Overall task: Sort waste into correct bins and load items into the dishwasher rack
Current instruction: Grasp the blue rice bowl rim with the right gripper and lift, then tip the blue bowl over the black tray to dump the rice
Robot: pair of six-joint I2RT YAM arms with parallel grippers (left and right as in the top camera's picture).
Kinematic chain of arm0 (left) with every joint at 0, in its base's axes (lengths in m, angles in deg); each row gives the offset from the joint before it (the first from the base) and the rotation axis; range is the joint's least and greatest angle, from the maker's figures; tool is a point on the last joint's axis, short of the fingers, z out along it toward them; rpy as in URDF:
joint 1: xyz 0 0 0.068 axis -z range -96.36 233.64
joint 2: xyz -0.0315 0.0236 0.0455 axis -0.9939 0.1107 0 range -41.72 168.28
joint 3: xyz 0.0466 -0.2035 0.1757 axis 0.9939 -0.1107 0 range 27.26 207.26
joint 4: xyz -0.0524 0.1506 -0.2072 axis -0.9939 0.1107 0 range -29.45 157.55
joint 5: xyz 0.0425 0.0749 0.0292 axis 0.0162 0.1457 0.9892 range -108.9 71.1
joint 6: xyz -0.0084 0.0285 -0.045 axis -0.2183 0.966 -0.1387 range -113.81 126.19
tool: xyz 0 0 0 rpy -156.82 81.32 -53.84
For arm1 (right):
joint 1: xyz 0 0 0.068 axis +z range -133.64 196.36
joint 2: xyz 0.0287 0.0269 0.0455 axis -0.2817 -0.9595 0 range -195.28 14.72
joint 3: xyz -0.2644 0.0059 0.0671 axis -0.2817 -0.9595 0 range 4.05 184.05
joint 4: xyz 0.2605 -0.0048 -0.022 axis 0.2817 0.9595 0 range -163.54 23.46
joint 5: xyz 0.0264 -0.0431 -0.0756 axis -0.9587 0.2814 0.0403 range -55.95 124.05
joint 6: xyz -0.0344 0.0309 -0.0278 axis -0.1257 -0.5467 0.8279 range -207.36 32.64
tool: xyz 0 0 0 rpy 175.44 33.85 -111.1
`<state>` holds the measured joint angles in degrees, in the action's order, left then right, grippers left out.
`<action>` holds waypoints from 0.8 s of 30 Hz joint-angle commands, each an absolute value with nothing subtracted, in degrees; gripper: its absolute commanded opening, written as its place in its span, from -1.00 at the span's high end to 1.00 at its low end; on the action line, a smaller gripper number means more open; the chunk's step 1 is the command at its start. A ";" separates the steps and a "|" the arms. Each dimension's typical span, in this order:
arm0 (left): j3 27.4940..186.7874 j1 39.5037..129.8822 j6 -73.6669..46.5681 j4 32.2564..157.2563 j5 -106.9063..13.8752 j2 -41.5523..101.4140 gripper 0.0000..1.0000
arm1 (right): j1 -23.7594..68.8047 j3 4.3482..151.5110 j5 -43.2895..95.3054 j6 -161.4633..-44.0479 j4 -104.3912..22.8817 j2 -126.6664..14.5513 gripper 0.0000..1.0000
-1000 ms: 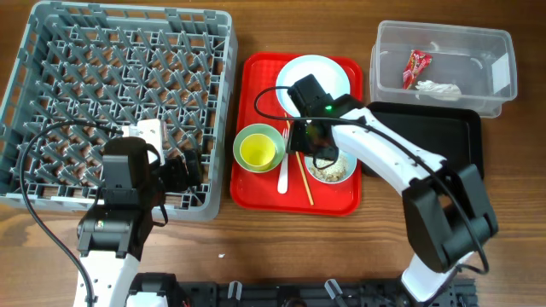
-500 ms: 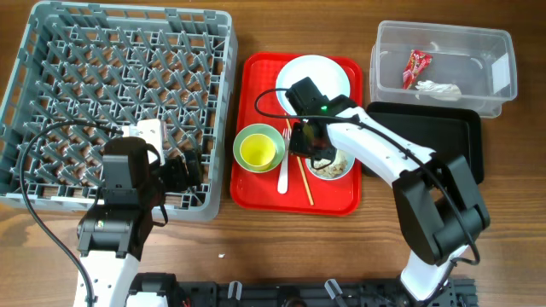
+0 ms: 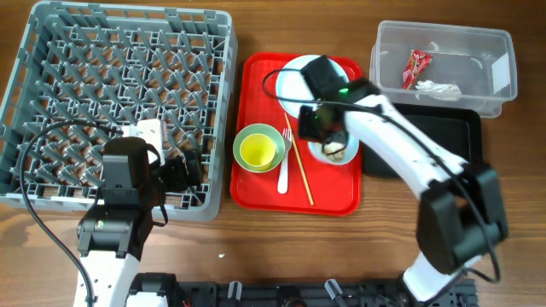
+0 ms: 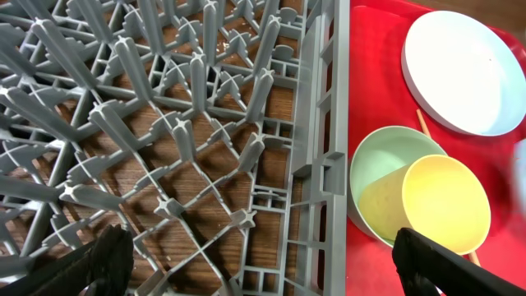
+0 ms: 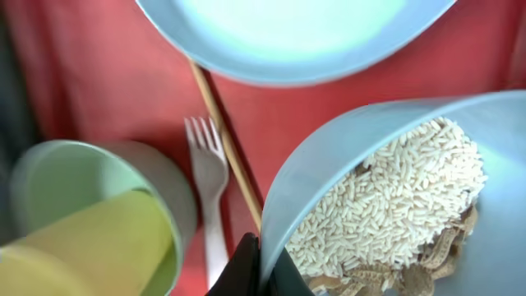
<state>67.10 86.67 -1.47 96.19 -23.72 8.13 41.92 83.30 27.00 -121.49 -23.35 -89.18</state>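
My right gripper [image 5: 261, 267] is shut on the rim of a pale blue bowl [image 5: 329, 164] holding rice-like food scraps [image 5: 403, 205]. The bowl [image 3: 334, 150] hangs tilted over the right side of the red serving tray [image 3: 256, 183]. Beside it lie the pale blue plate [image 3: 294, 72], a white fork [image 3: 285, 170] and a wooden chopstick [image 3: 303, 179]. A yellow-green cup [image 3: 258, 150] stands inside a green bowl. My left gripper [image 4: 263, 263] is open over the near right corner of the grey dishwasher rack [image 3: 51, 51], holding nothing.
A clear tub [image 3: 444, 30] at the back right holds a red wrapper [image 3: 416, 68] and a white napkin [image 3: 439, 88]. A black tray [image 3: 456, 128] lies in front of it, right of the red tray. The rack wall [image 4: 325, 164] borders the red tray.
My right gripper has shut on the bowl's rim and carried the bowl a little up and toward the back. The left arm has not moved.
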 commanded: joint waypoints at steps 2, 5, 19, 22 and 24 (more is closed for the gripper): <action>68.26 86.41 -2.00 95.99 -24.64 8.17 -1.00 | 34.40 85.48 16.60 -113.97 -22.95 -82.54 0.91; 68.26 86.41 -2.00 95.99 -24.64 8.17 -1.00 | 29.75 85.42 8.58 -109.62 -22.67 -82.27 0.91; 68.26 86.41 -2.00 95.99 -24.64 8.17 -1.00 | 9.73 73.74 -14.94 -97.79 -25.86 -82.58 0.91; 68.26 86.41 -2.00 95.99 -24.64 8.17 -1.00 | 6.08 69.42 -21.54 -97.82 -29.53 -82.67 0.91; 68.26 86.41 -2.00 95.99 -24.64 8.17 -1.00 | 3.58 66.73 -26.42 -97.90 -31.91 -82.71 0.91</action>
